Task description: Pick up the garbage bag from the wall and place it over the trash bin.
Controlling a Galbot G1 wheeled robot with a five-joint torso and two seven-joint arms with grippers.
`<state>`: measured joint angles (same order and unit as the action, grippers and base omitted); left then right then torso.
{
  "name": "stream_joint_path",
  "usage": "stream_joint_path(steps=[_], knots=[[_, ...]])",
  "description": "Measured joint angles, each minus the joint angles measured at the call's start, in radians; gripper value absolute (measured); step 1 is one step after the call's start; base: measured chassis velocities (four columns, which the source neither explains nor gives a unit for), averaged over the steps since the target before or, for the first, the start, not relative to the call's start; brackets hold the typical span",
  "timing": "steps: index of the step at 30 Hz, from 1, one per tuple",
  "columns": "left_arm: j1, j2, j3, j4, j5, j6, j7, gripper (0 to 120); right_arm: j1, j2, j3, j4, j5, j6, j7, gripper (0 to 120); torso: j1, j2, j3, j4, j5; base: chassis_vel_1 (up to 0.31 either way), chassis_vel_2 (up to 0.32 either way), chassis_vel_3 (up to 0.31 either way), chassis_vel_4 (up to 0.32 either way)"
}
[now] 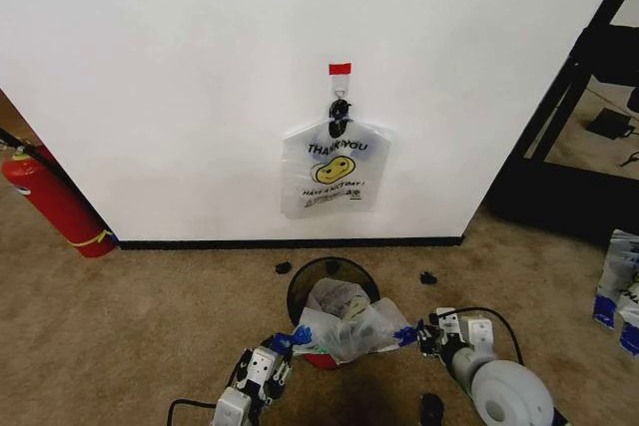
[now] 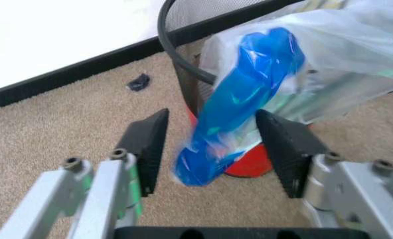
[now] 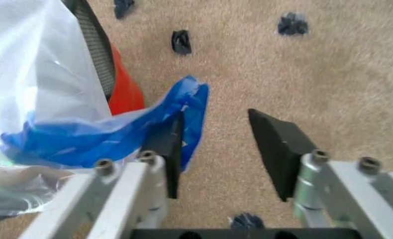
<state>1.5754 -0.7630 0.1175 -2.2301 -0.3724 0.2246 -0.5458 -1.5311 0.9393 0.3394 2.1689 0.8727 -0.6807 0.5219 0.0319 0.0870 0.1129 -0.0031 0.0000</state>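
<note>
garbage bag (image 1: 344, 331) hides trash bin (image 1: 310, 286) front rim.

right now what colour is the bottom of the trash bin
Red, below the black mesh of the trash bin; the right wrist view shows it best.

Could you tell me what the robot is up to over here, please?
It is fitting a garbage bag over the trash bin by the wall. The bag is draped across the bin. The left gripper is open around one blue edge; the right gripper is open beside the other. A matching bag hangs on the wall.
</note>
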Motion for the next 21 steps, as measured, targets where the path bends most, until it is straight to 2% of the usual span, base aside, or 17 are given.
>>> stream_joint_path(steps=[2,7,8,9,11,16,18,21], knots=[[0.020,0.005,-0.008,-0.013,0.009,-0.002,0.002,61,-0.016,-0.005,0.012,0.017,-0.005,-0.002,-0.002,43,0.000,0.000,0.000,0.0001,-0.0001,0.000,0.000,0.000,0.000],[0.130,0.037,-0.061,-0.076,0.080,-0.026,0.017,84,-0.115,-0.023,0.073,0.086,-0.059,-0.011,-0.024,65,0.000,0.000,0.000,0.0002,-0.0001,0.000,0.000,0.000,0.000],[0.130,0.037,-0.061,-0.076,0.080,-0.026,0.017,84,-0.115,-0.023,0.073,0.086,-0.059,-0.011,-0.024,65,0.000,0.000,0.000,0.0002,-0.0001,0.000,0.000,0.000,0.000],[0.152,0.045,-0.074,-0.090,0.094,-0.032,0.019,90,-0.144,-0.023,0.087,0.094,-0.093,-0.010,-0.036,68,0.000,0.000,0.000,0.0000,-0.0001,0.000,0.000,0.000,0.000],[0.171,0.051,-0.092,-0.108,0.102,-0.038,0.019,97,-0.181,-0.022,0.108,0.103,-0.133,0.000,-0.055,81,0.000,0.000,0.000,0.0000,0.0002,0.000,0.000,0.000,0.000],[0.174,0.056,-0.109,-0.140,0.098,-0.040,0.019,100,-0.242,-0.019,0.144,0.131,-0.162,0.029,-0.090,93,0.000,0.000,0.000,-0.0001,0.0000,0.000,0.000,0.000,0.000],[0.163,0.062,-0.119,-0.173,0.072,-0.038,0.015,100,-0.294,-0.021,0.170,0.158,-0.213,0.081,-0.137,99,0.000,0.000,0.000,0.0000,-0.0001,0.000,0.000,0.000,0.000],[0.159,0.070,-0.138,-0.198,0.048,-0.034,0.011,100,-0.329,-0.023,0.187,0.185,-0.279,0.128,-0.185,100,0.000,0.000,0.000,-0.0003,-0.0002,0.000,0.000,0.000,0.000]])
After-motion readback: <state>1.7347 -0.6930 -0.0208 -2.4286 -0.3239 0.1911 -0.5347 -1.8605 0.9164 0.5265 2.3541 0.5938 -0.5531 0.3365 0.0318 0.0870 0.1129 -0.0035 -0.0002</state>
